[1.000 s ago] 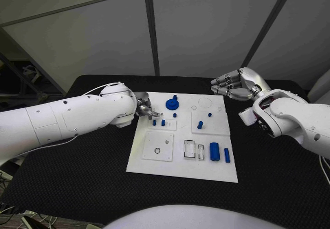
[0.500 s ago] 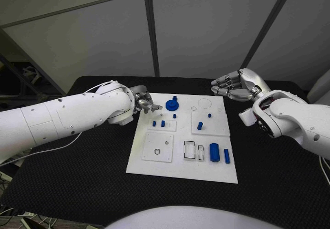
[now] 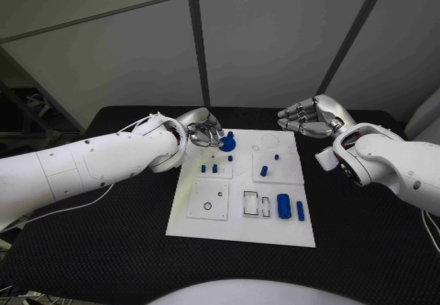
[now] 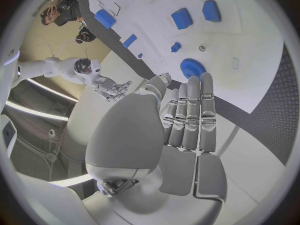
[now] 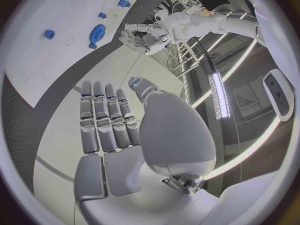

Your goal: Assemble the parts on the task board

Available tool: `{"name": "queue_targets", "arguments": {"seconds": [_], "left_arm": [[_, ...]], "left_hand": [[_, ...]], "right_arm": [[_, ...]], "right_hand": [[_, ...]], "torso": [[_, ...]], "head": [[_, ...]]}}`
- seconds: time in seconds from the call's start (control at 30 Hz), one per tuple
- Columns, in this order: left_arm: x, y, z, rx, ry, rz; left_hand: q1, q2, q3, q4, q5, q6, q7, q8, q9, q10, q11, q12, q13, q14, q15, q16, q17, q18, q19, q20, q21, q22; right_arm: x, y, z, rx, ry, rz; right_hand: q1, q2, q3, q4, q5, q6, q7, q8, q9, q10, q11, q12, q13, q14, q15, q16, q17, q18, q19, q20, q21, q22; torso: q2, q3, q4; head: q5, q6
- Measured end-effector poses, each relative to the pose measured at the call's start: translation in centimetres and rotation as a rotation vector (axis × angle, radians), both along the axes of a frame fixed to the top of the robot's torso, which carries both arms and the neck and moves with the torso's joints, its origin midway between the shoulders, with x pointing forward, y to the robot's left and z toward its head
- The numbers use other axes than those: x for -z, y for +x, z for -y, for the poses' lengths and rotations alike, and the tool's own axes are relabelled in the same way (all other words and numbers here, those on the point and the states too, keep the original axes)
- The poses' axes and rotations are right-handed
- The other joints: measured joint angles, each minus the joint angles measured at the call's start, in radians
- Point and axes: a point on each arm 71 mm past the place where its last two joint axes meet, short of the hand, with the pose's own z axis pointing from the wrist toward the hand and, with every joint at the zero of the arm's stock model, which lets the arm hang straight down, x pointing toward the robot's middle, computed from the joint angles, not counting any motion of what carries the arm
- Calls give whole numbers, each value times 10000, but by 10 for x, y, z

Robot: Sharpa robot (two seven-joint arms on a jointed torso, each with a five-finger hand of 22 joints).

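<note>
Your left robot hand [image 3: 203, 126], empty with fingers straight, hovers just left of the round blue toothed gear [image 3: 227, 142] at the far edge of the white task board [image 3: 240, 223]; right robot hand [image 3: 311, 117] empty, curled loosely, far right; likely next: grasp the gear.

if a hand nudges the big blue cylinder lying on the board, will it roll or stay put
The big blue cylinder lies on its round side on the smooth task board, so it would probably roll sideways. It looks like rigid plastic, likely light and a little slippery.
</note>
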Motion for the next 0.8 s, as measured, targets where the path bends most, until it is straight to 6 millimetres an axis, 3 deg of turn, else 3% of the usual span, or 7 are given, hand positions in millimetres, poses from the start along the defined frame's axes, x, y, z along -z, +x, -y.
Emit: {"name": "queue_targets", "arguments": {"seconds": [0.17,0.3,0.5,0.8], "left_arm": [[6,-2,16,970,571,734],[11,-4,28,1584,1199,1099],[16,-3,39,2197,2120,1389],[21,0,46,2591,2904,1385]], "left_hand": [[-97,-97,-41,-41,-119,271,-50,-235,-296,100,-22,-298,-519,549,-93,862,136,0,701,-65,542,326],[-243,-198,-5,-84,-119,475,-119,-384,-512,364,-151,-345,-841,886,-210,1951,503,0,1140,-181,1077,749],[-455,-292,-5,-84,-119,710,-176,-536,-723,509,-213,-402,-1139,1810,-302,4086,2104,-2,1638,-288,2065,1587],[-517,-276,25,-54,-119,781,-175,-662,-843,509,-213,-481,-1314,1940,-305,4741,2530,-8,1826,-273,3058,2400]], "right_arm": [[0,0,-1,-24,7,1],[0,0,-2,-43,10,3],[0,-1,-3,-63,13,5],[0,-1,-4,-77,14,7]], "right_hand": [[0,0,0,0,0,0,0,0,0,0,0,0,0,0,0,0,1,0,0,0,0,0],[0,0,0,0,0,0,0,0,0,0,0,0,0,0,0,0,-5,0,0,0,0,-13],[0,0,0,0,0,0,0,0,0,0,0,0,0,0,0,0,-8,0,28,-28,0,-13],[0,0,0,0,0,0,0,0,0,0,0,0,0,0,0,0,-8,0,36,-36,0,-13]], "torso": [[0,-7,-9],[1,-8,-15],[4,-9,-16],[3,-2,-14]], "head": [[-61,50],[-105,70],[-163,81],[-210,86]]}}
